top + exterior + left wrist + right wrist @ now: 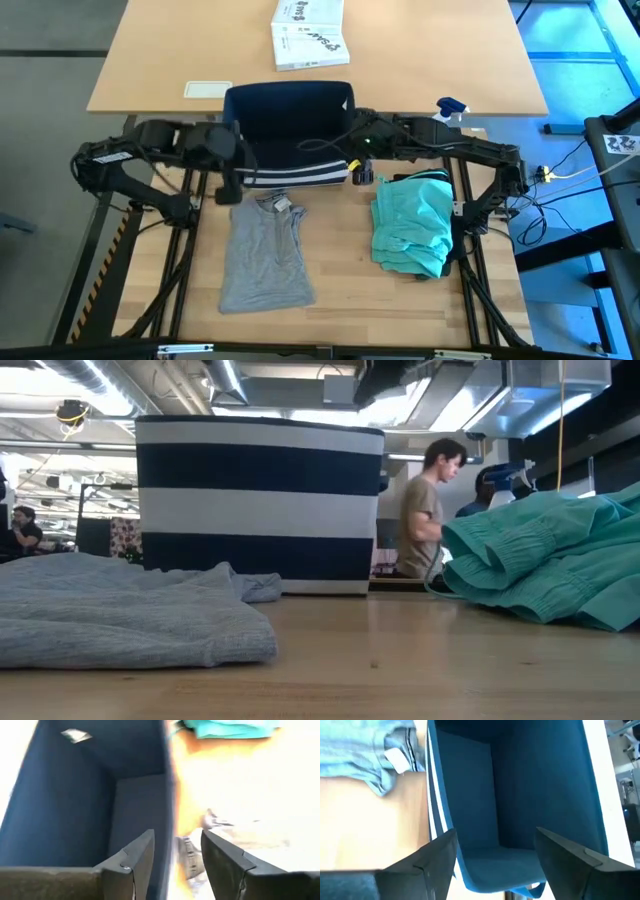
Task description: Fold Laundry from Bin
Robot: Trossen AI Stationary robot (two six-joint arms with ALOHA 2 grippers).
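Desk [330, 300] surface of pale wood fills the high view, with bare wood open along the near edge, in the strip between the two garments, and across the far half around a white printed box [309, 33] and a small white card [208, 89]. One bin [290, 125], navy with white stripes all the way up its side, stands at the middle of the desk; its inside shows no laundry in either wrist view. Two pieces of laundry lie out on the desk: one grey T-shirt [265, 250] spread flat just near of the bin, left of centre, its collar end almost touching the striped wall, and one teal garment [415, 222] bunched in a heap to the right, close to the desk's right edge. The two garments lie apart. Both dark arms reach in from the sides at about the bin's near rim. The left gripper [175, 862] hangs at the bin's left near corner, fingers parted and straddling the wall edge, holding nothing. The right gripper [492, 857] hovers over the bin's right near corner, fingers spread wide, released and empty. In the low view a person [425, 510] stands in the room beyond the desk.
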